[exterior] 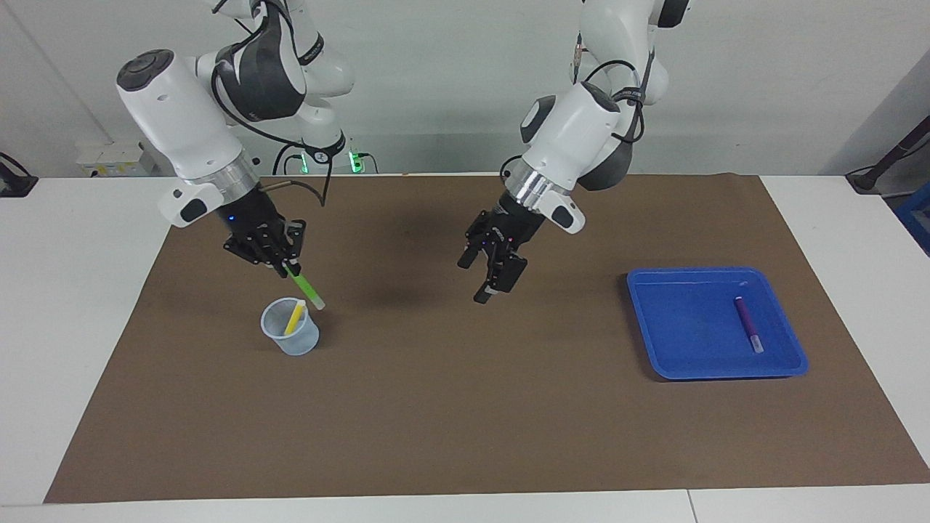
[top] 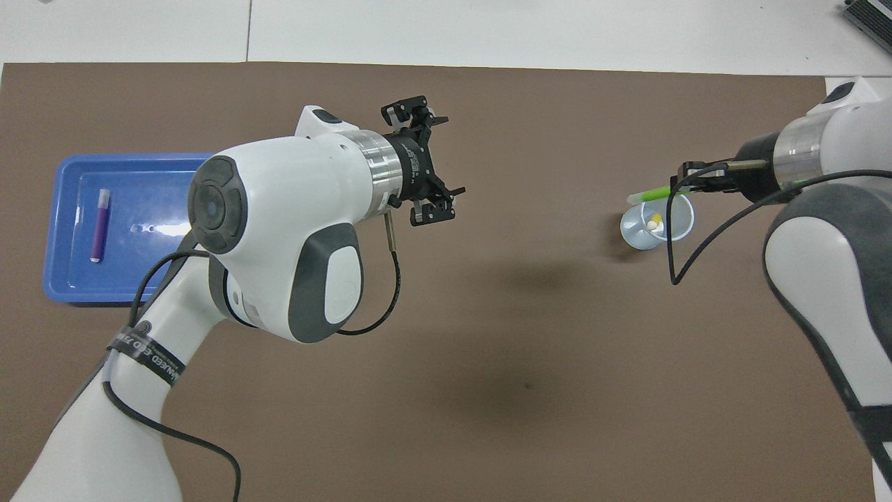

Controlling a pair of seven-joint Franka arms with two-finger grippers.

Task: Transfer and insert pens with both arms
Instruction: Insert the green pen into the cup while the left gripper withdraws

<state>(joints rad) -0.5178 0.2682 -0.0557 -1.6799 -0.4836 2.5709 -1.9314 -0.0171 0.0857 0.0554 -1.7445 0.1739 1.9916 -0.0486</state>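
Left gripper (top: 423, 162): released, empty, over bare mat (exterior: 465, 421). Right gripper (exterior: 280, 258): grasping green pen (exterior: 305, 288), tilted over cup (exterior: 290, 328) holding yellow pen (exterior: 294, 317). Step: insertion; next, lower tip inside rim, release; purple pen (exterior: 747, 324) remains in tray (exterior: 683, 367).

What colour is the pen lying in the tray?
Purple: the slim purple marker pen, clearest in the facing view.

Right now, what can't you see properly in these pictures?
- Yellow pen: its lower end is hidden inside the cup in the facing view; overhead, only its tip shows.
- Green pen: its top is hidden between the right gripper fingers in both views.
- Blue tray: overhead, the left arm hides one end.
- Arm bases: cut off by edges.
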